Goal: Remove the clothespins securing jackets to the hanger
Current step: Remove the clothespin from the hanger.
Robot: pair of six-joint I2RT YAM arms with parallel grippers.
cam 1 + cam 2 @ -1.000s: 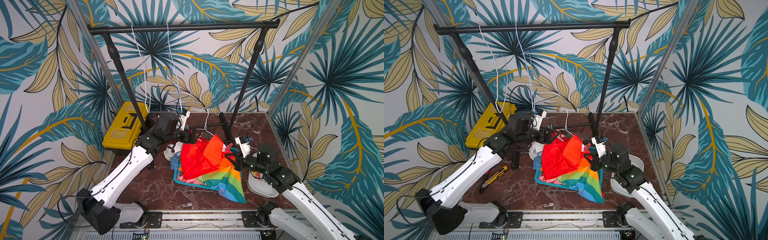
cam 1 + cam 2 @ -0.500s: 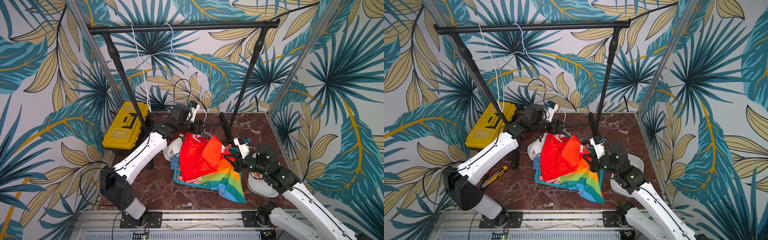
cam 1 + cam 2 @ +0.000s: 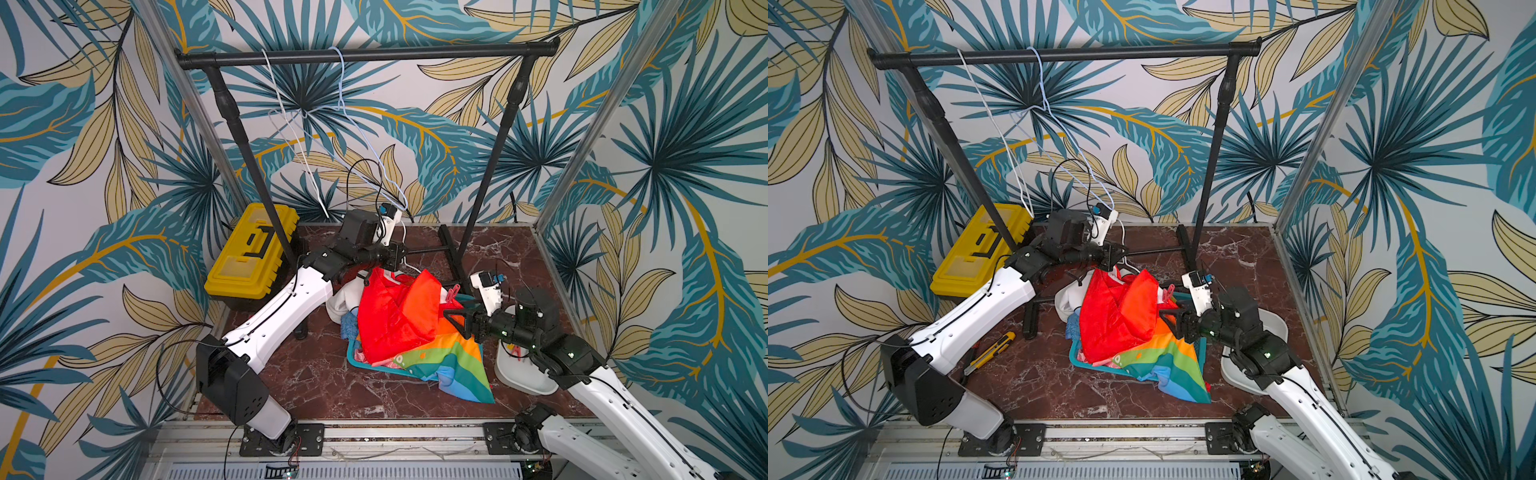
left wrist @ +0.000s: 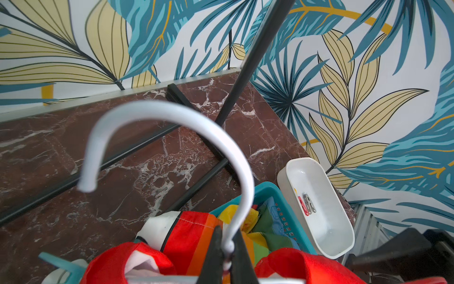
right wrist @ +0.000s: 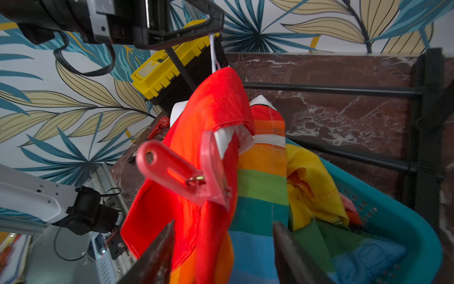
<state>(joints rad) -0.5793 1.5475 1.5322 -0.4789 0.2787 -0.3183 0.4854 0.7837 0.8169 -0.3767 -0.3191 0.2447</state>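
Since a moment ago the left arm has swung in and the left gripper [image 4: 228, 242] has snapped shut, while the right gripper [image 5: 223, 222] has gone from closed to wide apart. Now the left gripper pinches the thin neck of the white hanger [image 4: 172, 115], right under its big hook, and holds it up over the table. On that hanger hangs the jacket with the red hood [image 5: 216, 103], and its rainbow bottom droops down into the teal basket [image 5: 417, 233]. The right gripper's two black fingers [image 5: 159, 248] are spread, with nothing held between them. A red-pink clothespin [image 5: 186, 172] sits just ahead of them, clipped on the jacket's shoulder. Its biting end is on the cloth, and its two handle ends stick out away from the jacket, toward the right arm. So the right arm is much nearer to it, and the left arm is busy holding. I think the right gripper needs to slide forward a little so its fingers sit on both handles, then squeeze. The teal basket holds a heap of other bright clothes. The white tray [image 4: 319, 233], just beside the basket, holds a red pin [image 4: 302, 206] and a small grey thing [image 4: 309, 202] touching it.
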